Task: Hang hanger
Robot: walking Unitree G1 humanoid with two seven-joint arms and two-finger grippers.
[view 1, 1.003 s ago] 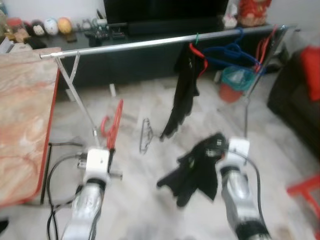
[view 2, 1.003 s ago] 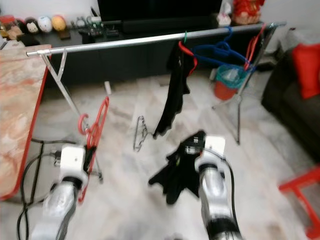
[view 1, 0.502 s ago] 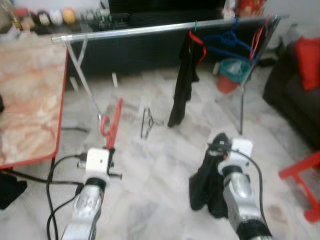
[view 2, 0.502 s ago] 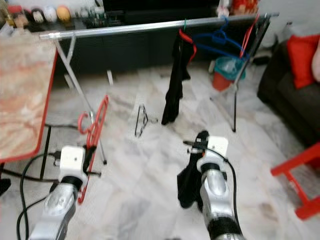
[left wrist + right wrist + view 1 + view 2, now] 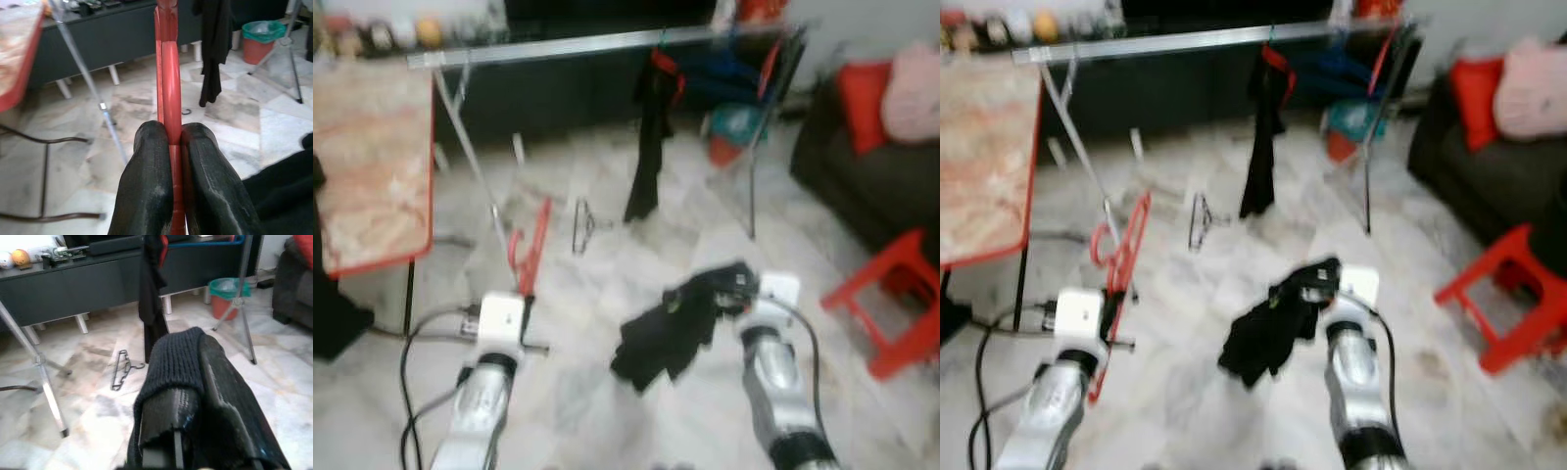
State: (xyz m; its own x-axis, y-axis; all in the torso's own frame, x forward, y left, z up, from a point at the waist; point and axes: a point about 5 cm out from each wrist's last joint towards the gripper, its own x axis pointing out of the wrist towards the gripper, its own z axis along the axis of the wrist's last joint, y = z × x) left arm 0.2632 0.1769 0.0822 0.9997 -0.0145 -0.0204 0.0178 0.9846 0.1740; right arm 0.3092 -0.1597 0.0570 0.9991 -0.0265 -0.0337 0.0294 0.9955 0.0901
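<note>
The left gripper is closed tight on a red hanger; in the left wrist view the two black fingers press the flat red plastic from both sides, and the hanger stands up from them, with its hook at the top end. In the eye views this hanger is held low in front of the robot, on its left side, above the marble floor. The right gripper holds a black cloth; the knitted cloth is draped over its left finger and covers it, the bare right finger is close against it, and the cloth hangs from the gripper to the robot's left. A cable runs beside the left arm. A little farther, a thin dark wire hanger lies on the floor. Behind it stands a metal rack with a long silver rail on slanted legs. On the rail hangs a black garment on a red hanger, and more to the right there are blue and red hangers, blurred. A table with a marble top and red edge is on the left. On the right are a red stool and a dark sofa with a red cushion. A red bin with a green bag in it stands behind the rack, before a dark low cabinet.
</note>
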